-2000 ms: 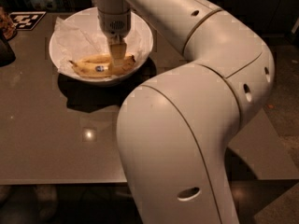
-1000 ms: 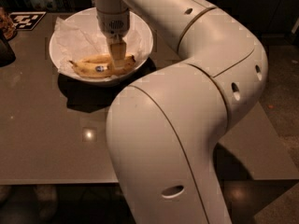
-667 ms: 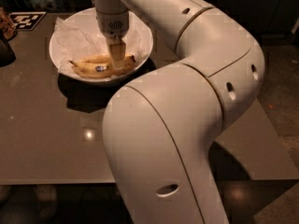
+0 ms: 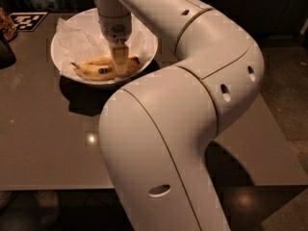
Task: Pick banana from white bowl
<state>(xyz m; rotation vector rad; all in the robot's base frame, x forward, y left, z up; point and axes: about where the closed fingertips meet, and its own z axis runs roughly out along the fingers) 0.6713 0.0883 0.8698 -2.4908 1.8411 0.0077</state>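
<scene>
The banana (image 4: 96, 69), yellow with brown freckles and a dark sticker, lies in the white bowl (image 4: 150, 38) at the table's back left. My gripper (image 4: 120, 64) reaches straight down from the wrist into the bowl and is on the right half of the banana, covering part of it. The banana rests on the bowl's bottom.
A crinkled white paper sheet (image 4: 77, 40) lies in the bowl behind the banana. The bowl stands on a grey table (image 4: 43, 134). A black-and-white marker tag (image 4: 28, 20) and a dark object (image 4: 6, 52) are at the far left. My large white arm (image 4: 192, 105) fills the foreground.
The near part of my arm has swung a little to the left. The gripper stays at the same spot on the banana, and the banana has not moved.
</scene>
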